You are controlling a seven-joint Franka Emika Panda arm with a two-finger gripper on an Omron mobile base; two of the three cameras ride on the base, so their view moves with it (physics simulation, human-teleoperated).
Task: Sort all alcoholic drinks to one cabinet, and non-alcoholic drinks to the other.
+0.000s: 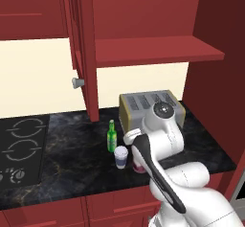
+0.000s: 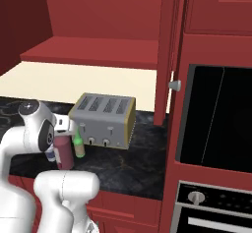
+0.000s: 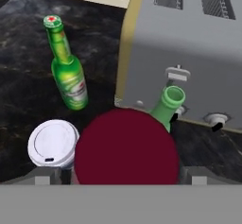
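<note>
Your pincer (image 3: 126,173) is wide open above the fat dark red juice bottle (image 3: 126,147), holding nothing; the white lidded cup (image 3: 53,143) stands shut beside it.

1. No wording can be read anywhere on the counter.
2. The bright green bottle (image 3: 68,74) has a red star on its cap and a white label with a dark band, but the lettering on it is too blurred to make out.
3. The white lidded cup (image 3: 53,144) shows a plain lid with no print.
4. The stovetop (image 1: 20,149) carries pale ring markings and small control symbols, none legible.
</note>
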